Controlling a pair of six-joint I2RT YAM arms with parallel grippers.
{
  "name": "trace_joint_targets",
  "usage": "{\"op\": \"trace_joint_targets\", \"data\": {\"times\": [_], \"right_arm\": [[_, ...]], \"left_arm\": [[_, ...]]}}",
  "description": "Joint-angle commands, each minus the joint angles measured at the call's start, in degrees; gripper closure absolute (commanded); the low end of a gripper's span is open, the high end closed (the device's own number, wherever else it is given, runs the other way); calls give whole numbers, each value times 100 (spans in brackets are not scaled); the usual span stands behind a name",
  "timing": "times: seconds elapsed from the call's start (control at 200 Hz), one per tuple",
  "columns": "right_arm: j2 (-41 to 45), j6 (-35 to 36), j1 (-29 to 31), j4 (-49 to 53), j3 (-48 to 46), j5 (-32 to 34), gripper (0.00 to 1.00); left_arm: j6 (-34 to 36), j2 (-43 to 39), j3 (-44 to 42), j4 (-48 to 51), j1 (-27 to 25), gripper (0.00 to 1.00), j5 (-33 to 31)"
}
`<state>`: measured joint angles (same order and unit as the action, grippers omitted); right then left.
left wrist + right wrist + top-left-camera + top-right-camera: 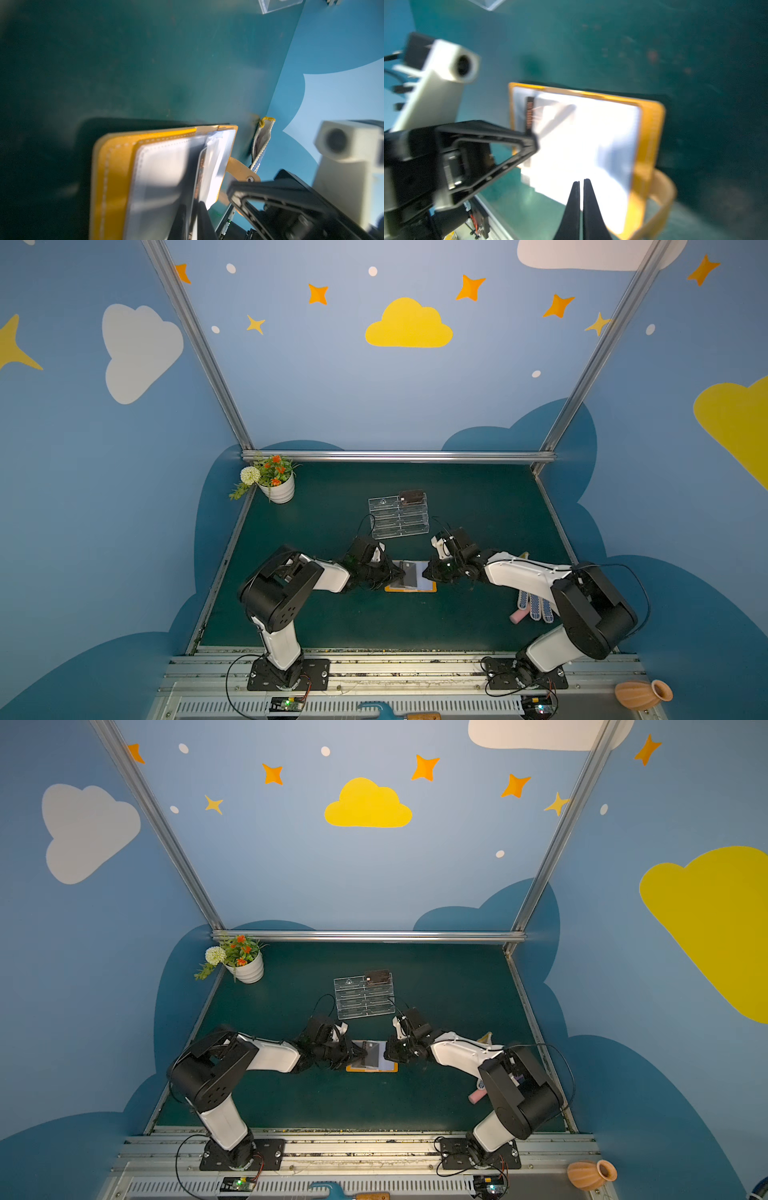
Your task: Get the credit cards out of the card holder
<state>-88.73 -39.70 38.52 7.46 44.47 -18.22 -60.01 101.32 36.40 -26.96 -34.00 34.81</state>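
Since glare blows out the sleeve pages in the right wrist view, detail there is thin. card holder (411, 590) lies open on the table (332, 622), about midway, slightly toward the front edge. left gripper (401, 572) is at its left side, jaws a sliver apart around a dark credit card (409, 576); can't tell if it's pinched or loose. right gripper (581, 187) is clenched, tips on the right page. second credit card (411, 497) sits in the acrylic stand (390, 518), far right slot.
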Motion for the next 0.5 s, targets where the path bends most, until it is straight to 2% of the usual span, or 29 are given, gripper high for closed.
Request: {"op": "trace_joint_targets", "data": {"times": [0.0, 0.24, 0.496], "right_arm": [[-80, 91, 148, 79, 298, 74, 100], [-777, -102, 243, -63, 404, 139, 100], [-840, -97, 234, 1, 336, 222, 100]], "left_arm": [[73, -5, -125, 359, 46, 86, -82], [16, 32, -160, 242, 33, 82, -53], [-35, 120, -151, 133, 18, 82, -14]]}}
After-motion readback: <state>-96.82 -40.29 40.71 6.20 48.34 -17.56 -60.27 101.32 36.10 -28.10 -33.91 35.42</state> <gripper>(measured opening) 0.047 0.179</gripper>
